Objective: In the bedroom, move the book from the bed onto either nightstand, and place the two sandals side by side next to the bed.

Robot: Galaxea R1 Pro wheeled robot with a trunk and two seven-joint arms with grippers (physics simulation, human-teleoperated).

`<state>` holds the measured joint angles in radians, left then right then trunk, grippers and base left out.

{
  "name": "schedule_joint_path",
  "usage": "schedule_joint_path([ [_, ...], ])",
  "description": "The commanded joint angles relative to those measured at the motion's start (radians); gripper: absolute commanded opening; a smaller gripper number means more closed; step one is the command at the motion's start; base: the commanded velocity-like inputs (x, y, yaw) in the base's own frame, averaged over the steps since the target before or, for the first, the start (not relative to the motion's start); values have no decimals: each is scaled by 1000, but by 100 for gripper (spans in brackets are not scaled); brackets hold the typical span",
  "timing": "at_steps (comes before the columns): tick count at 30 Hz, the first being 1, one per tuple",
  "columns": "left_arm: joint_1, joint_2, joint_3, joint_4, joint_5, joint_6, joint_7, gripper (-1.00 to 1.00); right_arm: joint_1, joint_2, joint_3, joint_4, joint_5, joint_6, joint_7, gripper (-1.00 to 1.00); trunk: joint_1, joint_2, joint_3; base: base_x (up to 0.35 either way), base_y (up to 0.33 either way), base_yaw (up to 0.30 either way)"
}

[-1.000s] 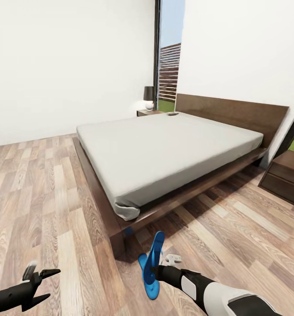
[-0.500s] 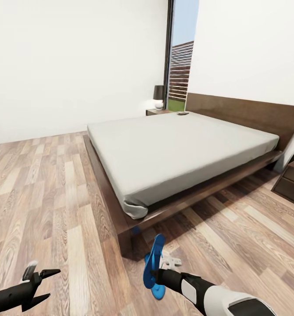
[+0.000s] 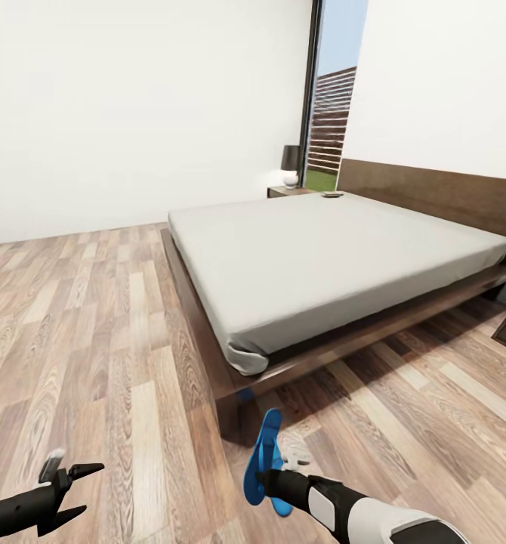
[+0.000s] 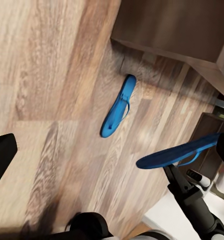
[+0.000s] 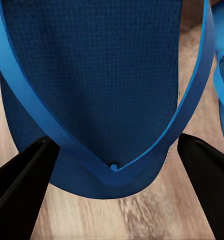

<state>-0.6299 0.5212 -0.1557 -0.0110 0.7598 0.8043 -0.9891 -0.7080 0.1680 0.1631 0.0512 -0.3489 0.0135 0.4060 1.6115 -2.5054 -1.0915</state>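
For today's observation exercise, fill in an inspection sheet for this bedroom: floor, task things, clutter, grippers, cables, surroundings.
Surface: wood-plank floor.
Job's things: held sandal off the floor, on edge; second sandal flat on the floor near the bed corner; far nightstand carries a lamp; small dark item at the mattress's far corner, too small to identify.
Clutter: nothing seen.
Grippers: right gripper shut on held sandal; left gripper open, empty.
Cables: nothing seen.
Surroundings: white walls, tall window, fence outside.
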Motion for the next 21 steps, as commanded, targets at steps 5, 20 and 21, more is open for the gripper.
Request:
schedule_joint_path([
  [5,-1,0,-8,0,7,5,-3,100,2,1,6,3,-10,2,2,-100,0,0,-3,0,0,151],
  [20,-1,0,-8,0,7,5,-7,100,4,-1,5,2,16,0,1,-100,0,0,-8,0,0,151],
  [21,-1,0,-8,0,7,5,-9,100,4,-1,5,2,17,0,1,-100,0,0,-9,0,0,151],
])
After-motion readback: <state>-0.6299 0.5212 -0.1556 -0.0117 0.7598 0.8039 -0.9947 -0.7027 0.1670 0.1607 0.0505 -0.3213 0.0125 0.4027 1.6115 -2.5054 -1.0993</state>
